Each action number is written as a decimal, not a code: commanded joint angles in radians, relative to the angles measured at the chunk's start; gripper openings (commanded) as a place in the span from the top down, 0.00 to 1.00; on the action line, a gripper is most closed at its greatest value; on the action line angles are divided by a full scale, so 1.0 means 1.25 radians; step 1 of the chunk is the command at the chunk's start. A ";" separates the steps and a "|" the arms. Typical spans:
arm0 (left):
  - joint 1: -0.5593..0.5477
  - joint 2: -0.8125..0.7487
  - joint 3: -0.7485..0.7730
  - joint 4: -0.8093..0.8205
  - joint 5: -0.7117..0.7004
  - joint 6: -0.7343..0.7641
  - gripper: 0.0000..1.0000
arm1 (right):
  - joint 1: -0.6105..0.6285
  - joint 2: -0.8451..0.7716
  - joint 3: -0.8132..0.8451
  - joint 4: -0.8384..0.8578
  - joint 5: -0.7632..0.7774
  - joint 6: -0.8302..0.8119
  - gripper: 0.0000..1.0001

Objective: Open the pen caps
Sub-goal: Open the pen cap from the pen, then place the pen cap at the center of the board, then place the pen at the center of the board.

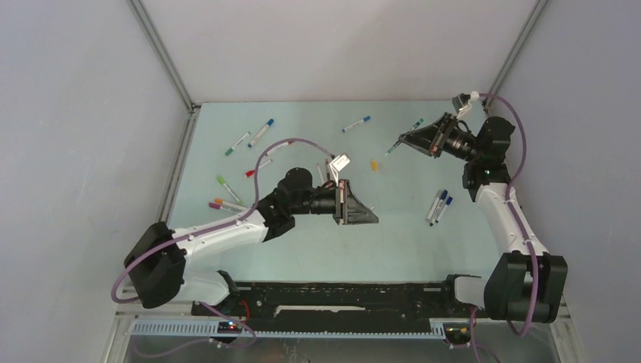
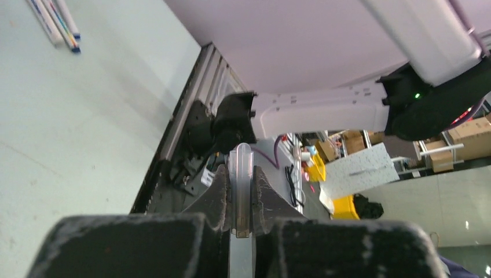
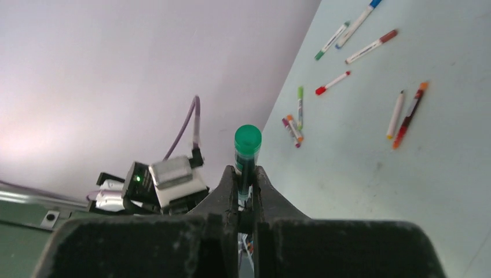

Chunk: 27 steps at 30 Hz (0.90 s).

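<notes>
Your left gripper (image 2: pixel 240 172) is clamped on a pale pen (image 2: pixel 241 153). Your right gripper (image 3: pixel 245 171), at two o'clock over the table (image 1: pixel 317 249), is clamped on a pen with its green cap (image 3: pixel 248 139) on. Other capped pens (image 1: pixel 261 133) lie toward ten o'clock.

Green cap (image 3: pixel 248 141): round, seated on its pen (image 3: pixel 246 169), end-on, raised off the table (image 1: pixel 302 249). Yellow cap (image 1: pixel 373 164): stubby, loose, lying alone mid-table.

Bright, even light; soft shadows.
</notes>
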 commanded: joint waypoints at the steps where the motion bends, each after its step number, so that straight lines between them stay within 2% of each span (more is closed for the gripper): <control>1: -0.005 -0.035 -0.057 -0.004 0.040 -0.009 1.00 | -0.026 0.004 0.040 0.037 0.015 -0.025 1.00; 3: -0.004 -0.060 -0.070 -0.023 0.017 0.014 1.00 | -0.018 -0.005 0.040 -0.023 0.007 -0.112 1.00; 6: -0.003 -0.118 -0.077 -0.127 -0.069 0.103 1.00 | 0.000 -0.026 0.037 -0.166 -0.022 -0.323 1.00; 8: -0.002 -0.168 -0.088 -0.205 -0.158 0.159 1.00 | 0.017 -0.036 0.030 -0.267 -0.028 -0.459 1.00; 10: 0.001 -0.219 -0.107 -0.269 -0.284 0.196 1.00 | 0.031 -0.042 0.009 -0.327 -0.024 -0.541 1.00; 13: 0.018 -0.298 -0.153 -0.339 -0.433 0.200 1.00 | 0.059 -0.048 -0.060 -0.343 0.024 -0.579 1.00; 16: 0.044 -0.342 -0.199 -0.376 -0.532 0.175 1.00 | 0.075 -0.039 -0.122 -0.312 0.064 -0.574 1.00; 22: 0.110 -0.332 -0.232 -0.427 -0.606 0.134 1.00 | 0.084 0.081 -0.127 -0.296 0.095 -0.552 1.00; 27: 0.152 -0.267 -0.215 -0.474 -0.672 0.119 1.00 | 0.096 0.180 -0.059 -0.404 0.161 -0.636 1.00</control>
